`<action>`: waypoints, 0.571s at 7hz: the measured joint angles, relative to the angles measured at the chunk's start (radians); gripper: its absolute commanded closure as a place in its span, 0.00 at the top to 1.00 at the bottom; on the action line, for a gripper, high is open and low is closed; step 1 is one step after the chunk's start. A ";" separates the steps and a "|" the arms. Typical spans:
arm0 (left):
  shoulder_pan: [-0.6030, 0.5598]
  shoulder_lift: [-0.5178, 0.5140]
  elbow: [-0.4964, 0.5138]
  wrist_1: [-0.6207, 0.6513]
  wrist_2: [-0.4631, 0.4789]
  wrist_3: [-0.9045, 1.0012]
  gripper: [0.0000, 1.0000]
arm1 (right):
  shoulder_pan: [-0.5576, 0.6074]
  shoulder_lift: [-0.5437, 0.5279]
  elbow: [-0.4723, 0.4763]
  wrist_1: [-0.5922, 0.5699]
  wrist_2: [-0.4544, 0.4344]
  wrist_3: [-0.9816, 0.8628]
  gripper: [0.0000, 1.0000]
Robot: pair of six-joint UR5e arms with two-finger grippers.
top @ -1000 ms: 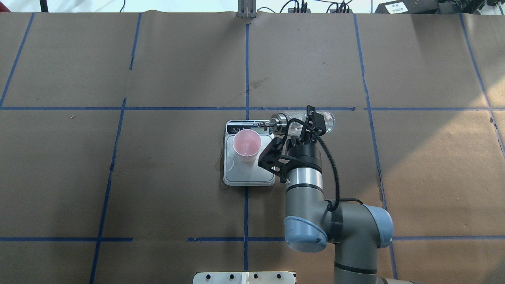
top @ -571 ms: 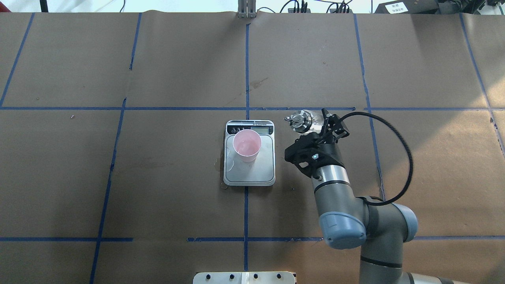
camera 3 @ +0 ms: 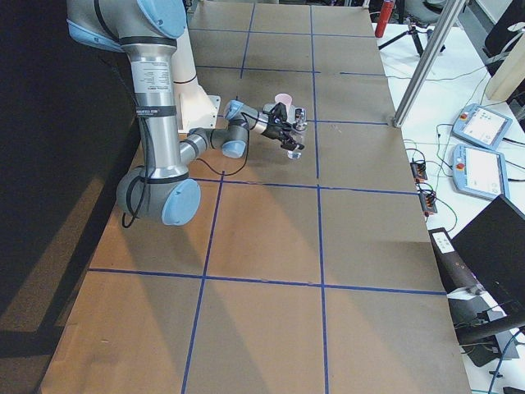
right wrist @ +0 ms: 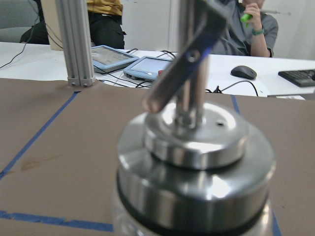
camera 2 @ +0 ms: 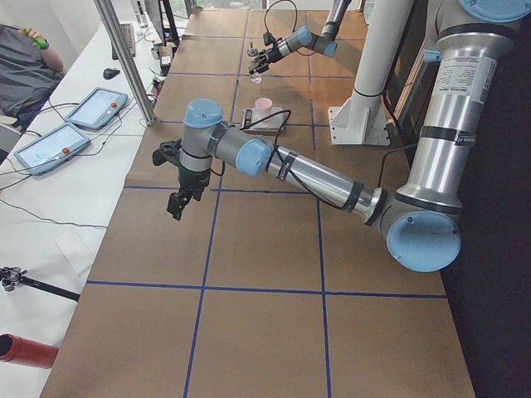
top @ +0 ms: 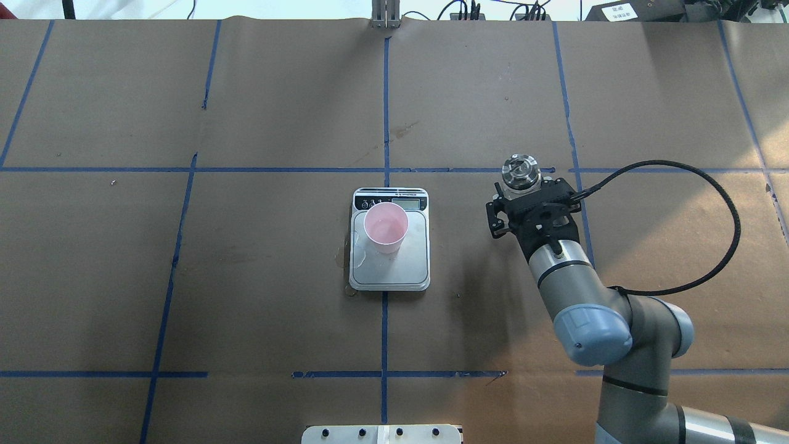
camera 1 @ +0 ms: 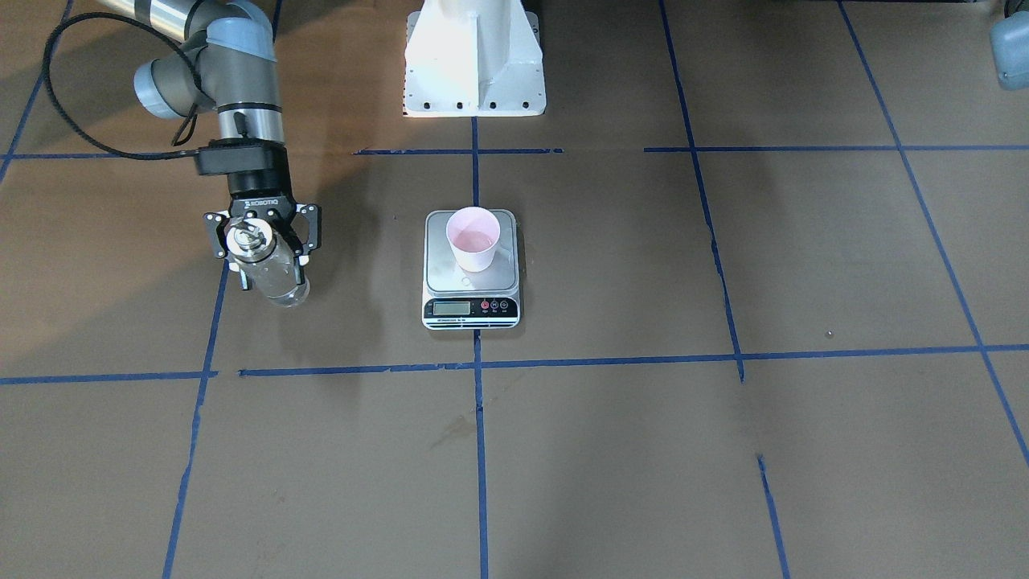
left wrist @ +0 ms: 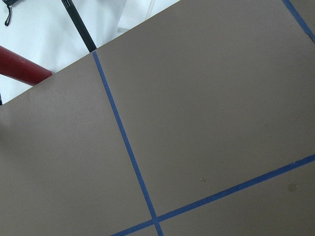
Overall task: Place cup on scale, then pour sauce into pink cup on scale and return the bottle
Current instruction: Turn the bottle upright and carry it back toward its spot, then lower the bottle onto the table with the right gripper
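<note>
I have the right gripper (camera 1: 263,251) clamped on the glass bottle (top: 521,170) just below its silver collar. The bottle is upright with the spout on top, and I cannot tell whether its base touches the brown paper (top: 246,277). It is well off to the robot's right of the kitchen scale (camera 1: 492,278), with a stretch of paper between them and the gripper just beside a line of blue tape (top: 576,185).

The pink cup (camera 1: 473,237) stands upright on the scale's steel platform, near the middle — I cannot make out how much is inside it.

The left gripper (camera 2: 178,201) hangs over the table's left end, well apart from the scale. Only the side camera shows it, and its fingers are wide apart. Its own wrist camera shows paper, crossing tape and some of the bench beyond.

My count is one cup, one scale, one bottle and two arms rising from one white pedestal (camera 1: 474,56). Beyond the paper's edge there are two tablets (camera 2: 97,106) on the white bench, one aluminium post (camera 2: 124,58), two people — and one red cylinder (camera 2: 25,350) at the near corner.
</note>
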 measured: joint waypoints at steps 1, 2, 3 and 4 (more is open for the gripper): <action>0.000 0.001 -0.009 0.001 0.000 0.000 1.00 | 0.019 -0.045 0.006 0.004 0.039 0.088 0.00; 0.000 0.002 -0.017 0.001 0.000 0.000 1.00 | 0.027 -0.088 0.012 0.006 0.054 0.128 0.00; 0.000 0.003 -0.027 0.002 0.001 0.000 1.00 | 0.030 -0.123 0.016 0.006 0.055 0.146 0.00; 0.000 0.005 -0.034 0.003 0.000 0.000 1.00 | 0.032 -0.146 0.015 0.006 0.038 0.152 0.00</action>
